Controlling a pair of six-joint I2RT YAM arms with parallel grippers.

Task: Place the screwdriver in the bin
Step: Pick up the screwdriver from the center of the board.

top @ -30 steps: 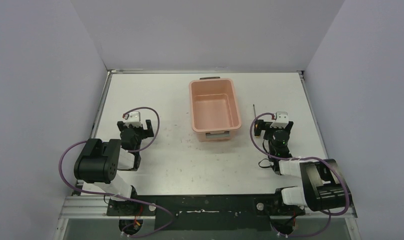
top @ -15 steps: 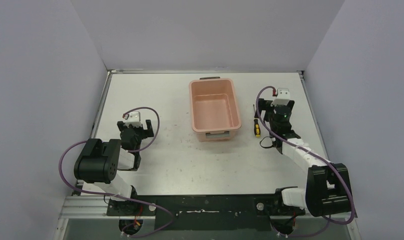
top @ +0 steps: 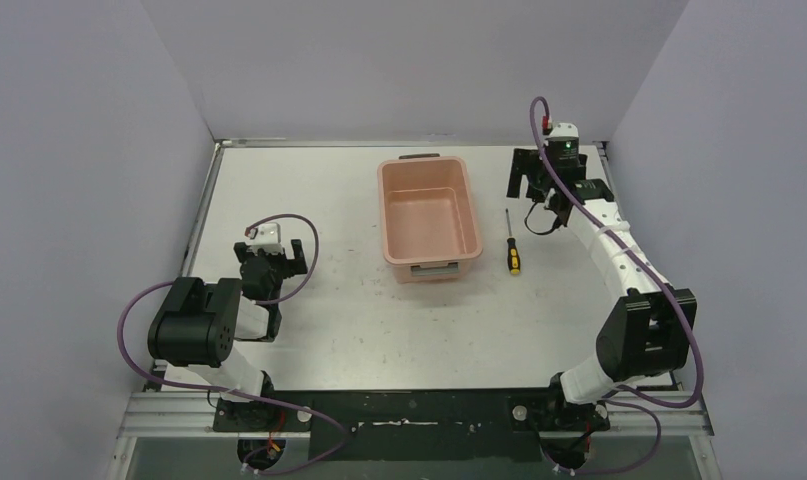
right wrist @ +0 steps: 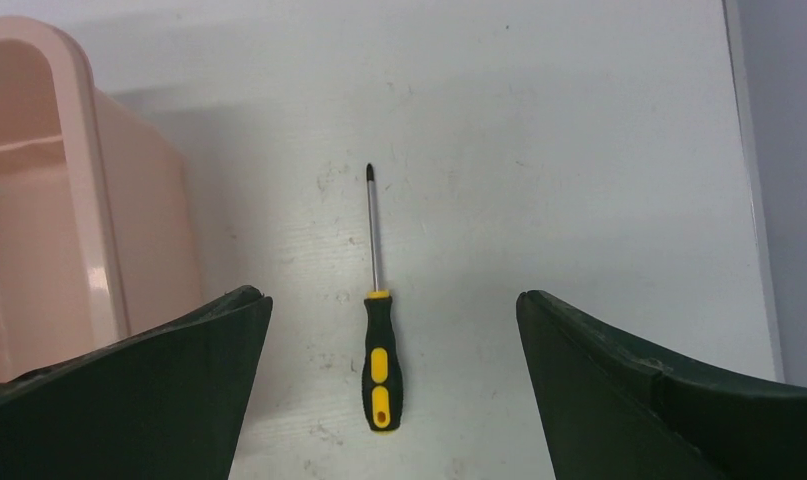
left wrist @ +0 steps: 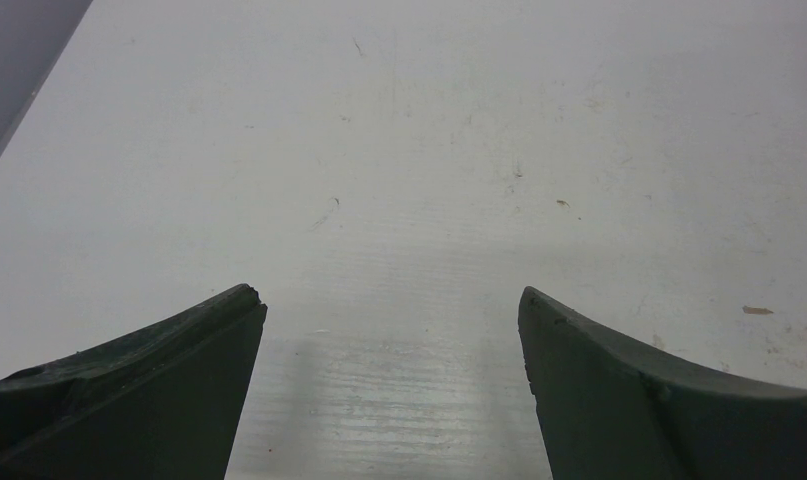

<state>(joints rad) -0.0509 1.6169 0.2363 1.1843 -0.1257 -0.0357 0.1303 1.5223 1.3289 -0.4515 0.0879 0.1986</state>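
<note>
Lying on the table (top: 309,200) just beside the bin (top: 382,215), the screwdriver (right wrist: 379,330) remains ungrasped — the right gripper (right wrist: 389,296) gapes wide, holding nothing.

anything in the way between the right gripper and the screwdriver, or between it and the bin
Nothing visible does. The screwdriver lies alone on the bare table, in front of the open right gripper. The bin sits beside it, not touching; only the bin's own wall needs clearing.
</note>
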